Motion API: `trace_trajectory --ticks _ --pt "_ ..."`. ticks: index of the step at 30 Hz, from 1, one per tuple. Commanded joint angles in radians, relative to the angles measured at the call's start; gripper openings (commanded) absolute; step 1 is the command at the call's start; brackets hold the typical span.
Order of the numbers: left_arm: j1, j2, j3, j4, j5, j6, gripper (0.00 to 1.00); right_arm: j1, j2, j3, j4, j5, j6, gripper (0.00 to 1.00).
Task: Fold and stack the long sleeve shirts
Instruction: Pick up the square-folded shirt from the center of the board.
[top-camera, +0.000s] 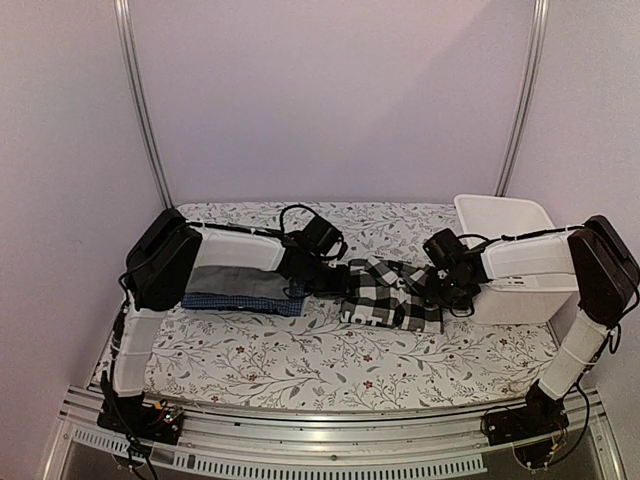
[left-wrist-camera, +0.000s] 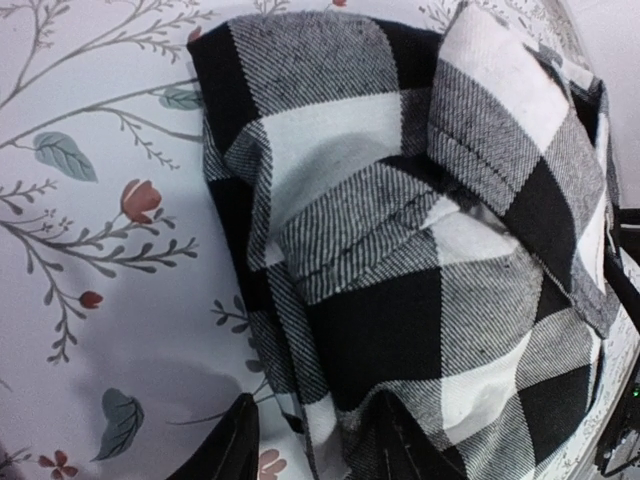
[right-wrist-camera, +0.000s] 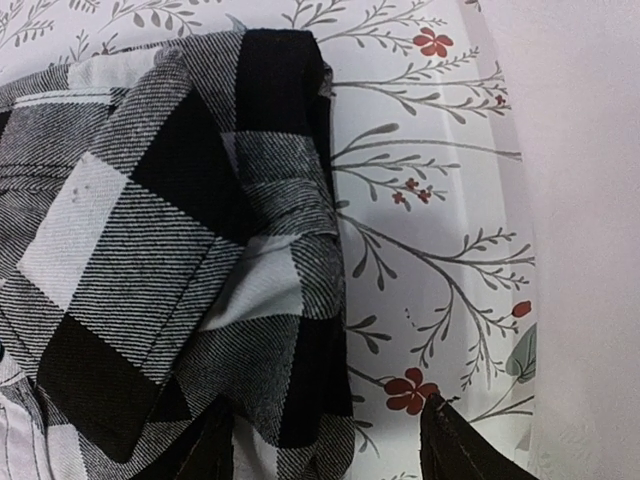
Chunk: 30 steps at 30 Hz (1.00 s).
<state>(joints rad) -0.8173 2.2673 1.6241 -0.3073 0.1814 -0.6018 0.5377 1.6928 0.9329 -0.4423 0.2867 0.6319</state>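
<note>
The black-and-white checked shirt (top-camera: 390, 295) lies bunched in the middle of the table, between my two grippers. At its left edge is my left gripper (top-camera: 325, 280). In the left wrist view the gripper (left-wrist-camera: 315, 420) stands open astride the shirt's (left-wrist-camera: 400, 250) folded edge, one finger (left-wrist-camera: 235, 450) over bare table and the other (left-wrist-camera: 400, 445) against the cloth. My right gripper (top-camera: 440, 290) is at the right edge. Seen from the right wrist, it (right-wrist-camera: 325, 425) is open, with the hem (right-wrist-camera: 310, 300) between its fingers. A grey shirt (top-camera: 240, 280) lies folded on a blue one (top-camera: 235, 300) at the left.
A white plastic basket (top-camera: 505, 212) stands at the back right, close behind the right arm. Its pale wall (right-wrist-camera: 590, 250) runs just right of the right gripper. The flowered tablecloth (top-camera: 300, 360) covers the table to its front edge.
</note>
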Motion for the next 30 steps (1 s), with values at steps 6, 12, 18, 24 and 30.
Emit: trace_trajectory --ticks 6,12,18,24,30 --pt "-0.013 0.073 0.058 -0.008 0.023 -0.045 0.38 -0.007 0.11 -0.006 0.099 -0.085 -0.005 0.51" --pt "-0.026 0.083 0.065 0.006 0.058 -0.084 0.21 -0.003 0.137 0.003 0.099 -0.102 -0.006 0.28" --pt "-0.029 0.035 0.078 0.014 0.067 -0.101 0.0 0.022 0.089 0.063 0.018 -0.062 -0.007 0.06" --pt "-0.028 -0.053 0.087 -0.013 0.024 -0.079 0.0 0.053 0.001 0.128 -0.065 -0.015 -0.006 0.0" --pt "-0.027 -0.13 0.087 -0.059 -0.013 -0.062 0.0 0.083 -0.071 0.224 -0.143 0.011 -0.011 0.0"
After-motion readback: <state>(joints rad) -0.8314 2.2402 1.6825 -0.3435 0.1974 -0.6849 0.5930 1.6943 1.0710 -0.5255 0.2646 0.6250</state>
